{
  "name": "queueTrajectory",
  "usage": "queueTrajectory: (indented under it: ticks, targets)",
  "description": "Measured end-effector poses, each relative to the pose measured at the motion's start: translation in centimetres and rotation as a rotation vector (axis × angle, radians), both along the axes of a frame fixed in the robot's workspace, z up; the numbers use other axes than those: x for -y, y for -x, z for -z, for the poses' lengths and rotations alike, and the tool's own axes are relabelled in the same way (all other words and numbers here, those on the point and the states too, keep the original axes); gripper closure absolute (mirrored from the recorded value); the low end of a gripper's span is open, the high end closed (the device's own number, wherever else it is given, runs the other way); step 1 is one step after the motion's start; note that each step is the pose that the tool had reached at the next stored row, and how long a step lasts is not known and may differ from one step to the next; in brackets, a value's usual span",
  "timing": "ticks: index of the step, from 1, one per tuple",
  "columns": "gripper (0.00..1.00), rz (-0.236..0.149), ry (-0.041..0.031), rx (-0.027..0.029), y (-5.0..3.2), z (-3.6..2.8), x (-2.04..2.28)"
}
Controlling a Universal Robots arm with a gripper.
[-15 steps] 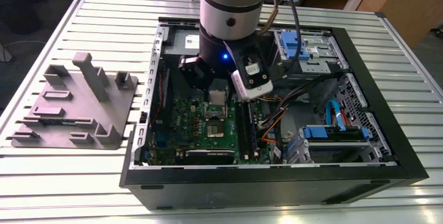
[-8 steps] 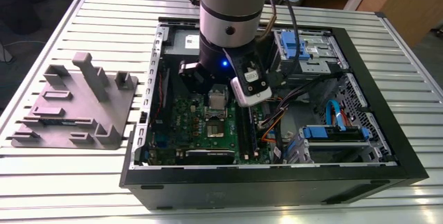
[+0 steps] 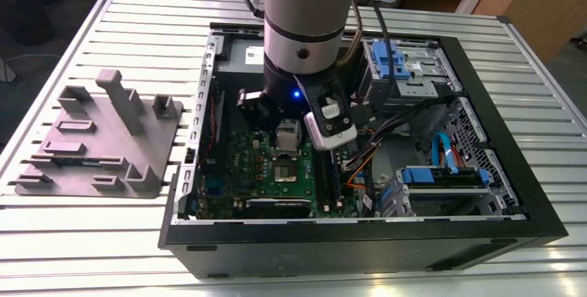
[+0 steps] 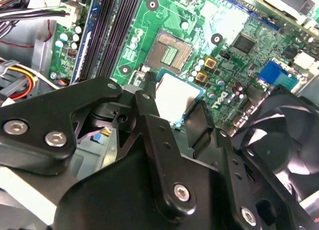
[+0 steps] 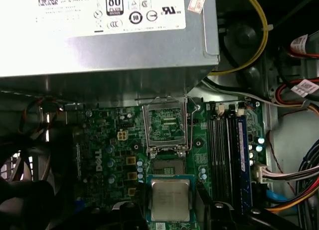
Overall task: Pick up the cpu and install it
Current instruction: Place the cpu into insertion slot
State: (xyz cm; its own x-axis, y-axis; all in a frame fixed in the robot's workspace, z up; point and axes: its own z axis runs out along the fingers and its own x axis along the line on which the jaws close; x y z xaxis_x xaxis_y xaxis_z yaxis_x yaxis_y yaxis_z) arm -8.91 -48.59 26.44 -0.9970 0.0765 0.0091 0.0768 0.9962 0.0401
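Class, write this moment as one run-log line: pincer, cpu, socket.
pincer: shut on small square silver-topped green-edged cpu | cpu: held above green motherboard, near open empty socket | install: not done

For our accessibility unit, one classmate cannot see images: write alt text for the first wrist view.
The gripper holds the cpu, silver top showing, above a green motherboard, near its open, empty socket. A grey metal box with a white label stands beyond the socket.
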Motion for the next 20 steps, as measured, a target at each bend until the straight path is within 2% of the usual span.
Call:
queueTrajectory:
  ticks: [9,20]
  targets:
    - [0.53,0.0,-0.0001,0.0,0.0,1.29,0.4]
    - [0.53,0.0,0.0002,0.0001,0.0,2.27,1.2]
